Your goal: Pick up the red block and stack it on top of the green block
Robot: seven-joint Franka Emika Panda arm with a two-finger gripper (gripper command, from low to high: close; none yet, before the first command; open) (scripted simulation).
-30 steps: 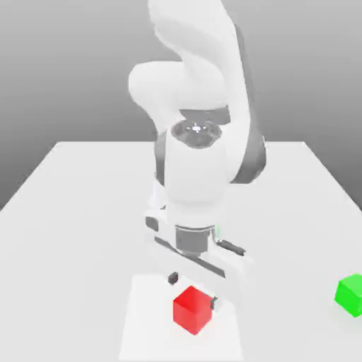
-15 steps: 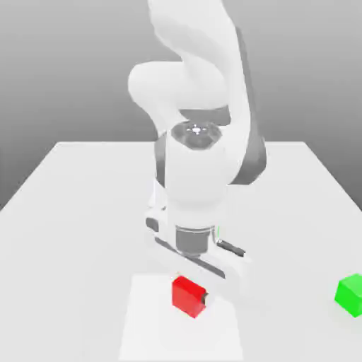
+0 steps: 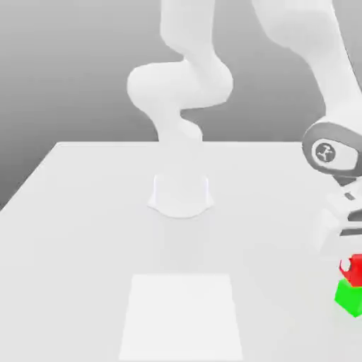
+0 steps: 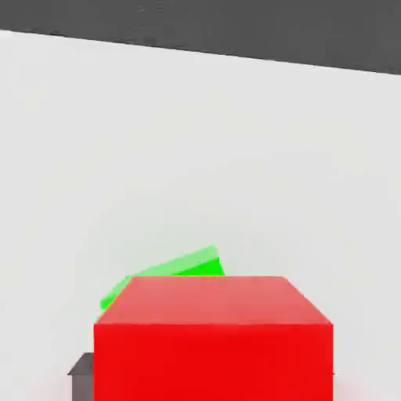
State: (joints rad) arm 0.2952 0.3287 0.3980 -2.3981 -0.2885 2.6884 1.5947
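At the exterior view's far right edge, the red block [image 3: 355,271] is held just above the green block [image 3: 350,297], the two not yet touching. My gripper [image 3: 346,252] hangs straight above and around the red block, with the white hand partly cut off by the picture edge. Through the hand view the red block [image 4: 213,345] looms large and close. A strip of the green block [image 4: 184,268] peeks out from behind and beneath it. Both cubes are about the same size with plain smooth faces.
The white table [image 3: 85,233] carries a paler square patch [image 3: 182,314] near its front. The arm's round base [image 3: 181,194] stands mid-table, and the arm arches from it over to the right. The green block stands close to the table's right edge.
The arm has swung from the pale patch at the front middle to the far right, carrying the red block with it. That block is now held just above the green one.
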